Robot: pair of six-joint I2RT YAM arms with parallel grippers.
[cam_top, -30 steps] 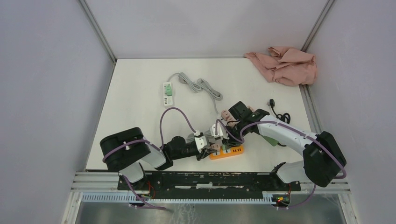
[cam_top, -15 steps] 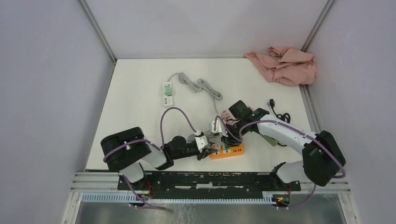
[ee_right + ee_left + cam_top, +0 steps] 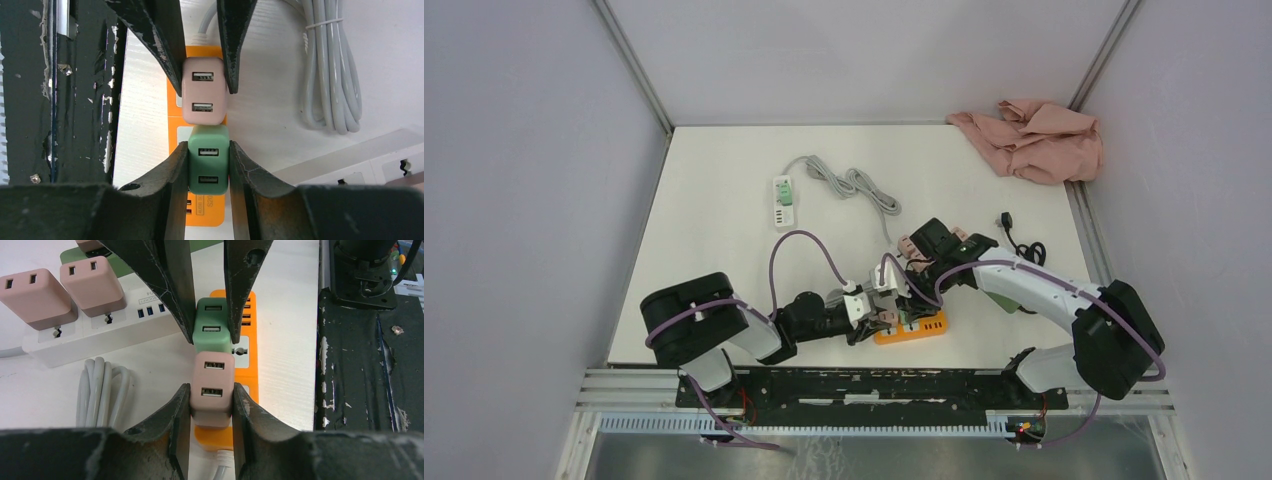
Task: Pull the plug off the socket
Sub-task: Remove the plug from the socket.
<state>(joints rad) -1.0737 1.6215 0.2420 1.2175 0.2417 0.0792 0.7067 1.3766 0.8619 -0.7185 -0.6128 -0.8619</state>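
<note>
While both arms crowd low over the near edge of the white table [image 3: 724,250], each has a charger in its grip; the left gripper [image 3: 211,391] is closed tight on a pale pink boxy plastic USB charger plug [image 3: 212,382], and the right gripper [image 3: 208,151] is closed just as tight on a mint green plug [image 3: 209,162] of the same shape; the two plugs sit side by side, touching, seated in a flat orange plastic power strip [image 3: 247,365] that lies just beside the black metal rail [image 3: 360,390] at the table's front; judged from this, the grasp is made and the pull has not yet begun, since neither plug looks lifted from its socket; the next move likely calls for a straight draw away from the strip's face, one gripper bracing as the other pulls, or the light strip may rise with the plug; the opposing fingers stand close together, so there is little room to tilt; just beside lie a white power strip [image 3: 125,327] carrying two more pink adapters [image 3: 35,295], and a coiled grey cable [image 3: 102,390]; well apart, a crumpled pink cloth [image 3: 1034,135] rests in the far right corner
</note>
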